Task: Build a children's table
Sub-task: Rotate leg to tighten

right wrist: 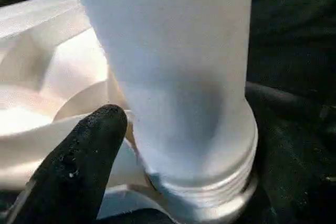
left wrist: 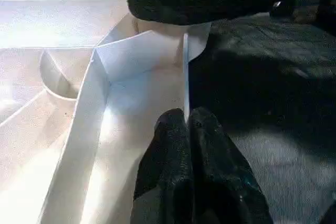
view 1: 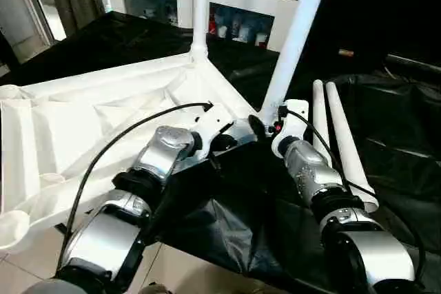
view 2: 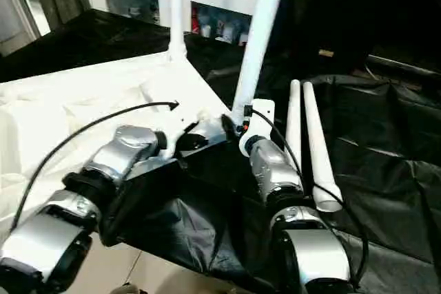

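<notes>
Silver forearms reach to the upturned table top: left claw pinches its thin rim. Right claw grips a leg slightly tilted in the near corner socket; two spare legs lie just right.

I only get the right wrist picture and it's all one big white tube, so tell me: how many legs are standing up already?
Observer: Two legs rise from corner sockets: the far leg and the near leg.
Operator: Where are the others?
Observer: Two loose legs lie side by side on the black cloth, on the robot's right.
Operator: And the left gripper?
Observer: The left gripper is shut on the table top, on its thin edge wall.
</notes>
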You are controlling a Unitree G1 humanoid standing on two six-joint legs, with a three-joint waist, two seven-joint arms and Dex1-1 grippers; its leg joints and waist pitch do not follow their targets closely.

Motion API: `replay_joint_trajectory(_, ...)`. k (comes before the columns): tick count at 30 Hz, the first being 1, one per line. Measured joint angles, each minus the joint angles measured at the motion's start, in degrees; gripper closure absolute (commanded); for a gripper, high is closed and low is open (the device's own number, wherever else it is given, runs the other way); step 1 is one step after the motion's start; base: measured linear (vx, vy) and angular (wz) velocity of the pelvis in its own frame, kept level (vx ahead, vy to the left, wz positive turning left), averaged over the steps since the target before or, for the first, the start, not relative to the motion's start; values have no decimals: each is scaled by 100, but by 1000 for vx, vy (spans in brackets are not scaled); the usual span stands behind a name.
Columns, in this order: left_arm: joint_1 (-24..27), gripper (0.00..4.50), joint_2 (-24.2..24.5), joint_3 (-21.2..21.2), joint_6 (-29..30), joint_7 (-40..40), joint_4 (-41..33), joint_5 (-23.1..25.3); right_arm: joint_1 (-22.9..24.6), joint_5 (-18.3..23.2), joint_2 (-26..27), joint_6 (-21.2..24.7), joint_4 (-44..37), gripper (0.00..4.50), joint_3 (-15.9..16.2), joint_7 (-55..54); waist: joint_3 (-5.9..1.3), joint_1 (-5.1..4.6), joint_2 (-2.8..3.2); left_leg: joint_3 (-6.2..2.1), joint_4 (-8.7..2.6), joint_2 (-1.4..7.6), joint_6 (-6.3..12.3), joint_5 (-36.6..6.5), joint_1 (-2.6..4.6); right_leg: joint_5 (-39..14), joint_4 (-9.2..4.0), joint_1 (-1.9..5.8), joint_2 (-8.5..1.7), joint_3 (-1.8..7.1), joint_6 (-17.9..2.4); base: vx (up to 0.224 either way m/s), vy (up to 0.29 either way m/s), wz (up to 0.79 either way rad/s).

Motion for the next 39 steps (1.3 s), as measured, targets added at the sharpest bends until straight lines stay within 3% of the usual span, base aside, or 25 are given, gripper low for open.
replay_joint_trajectory(7,300,450,650,-100,-229,-1259,-533,-157,469,-231,-971,163,-880,60,853,2403,8,30,-13,7,10,6,14,9,-19,-26,-19,-2,6,-1,-4,0,0,0)
replay_joint_trajectory(17,617,450,1207,-120,-271,-2279,-1051,-386,831,-219,-1717,468,-1864,60,1508,4297,24,57,-45,23,14,22,20,6,-20,-42,-15,-7,15,-2,-10,0,0,0)
replay_joint_trajectory(22,650,450,1320,-117,-273,-2453,-1082,-439,857,-223,-1782,523,-1912,60,1558,4569,29,61,-54,24,17,26,17,7,-16,-42,-7,-7,17,-1,-10,0,0,0)
replay_joint_trajectory(30,742,450,1343,-110,-232,-2493,-1251,-447,892,-205,-1762,655,-1996,121,1527,4550,29,71,-55,25,17,27,18,7,-16,-45,-7,-7,19,-1,-15,0,0,0)
replay_joint_trajectory(31,772,450,1348,-110,-229,-2500,-1294,-448,933,-200,-1766,659,-2038,146,1522,4550,29,79,-55,26,16,27,18,7,-16,-45,-6,-7,19,-2,-15,0,0,0)
replay_joint_trajectory(39,815,450,1381,-111,-211,-2569,-1342,-450,1101,-170,-1746,749,-2238,171,1504,4523,27,94,-52,25,21,27,17,7,-8,-45,4,-4,19,1,-15,0,0,0)
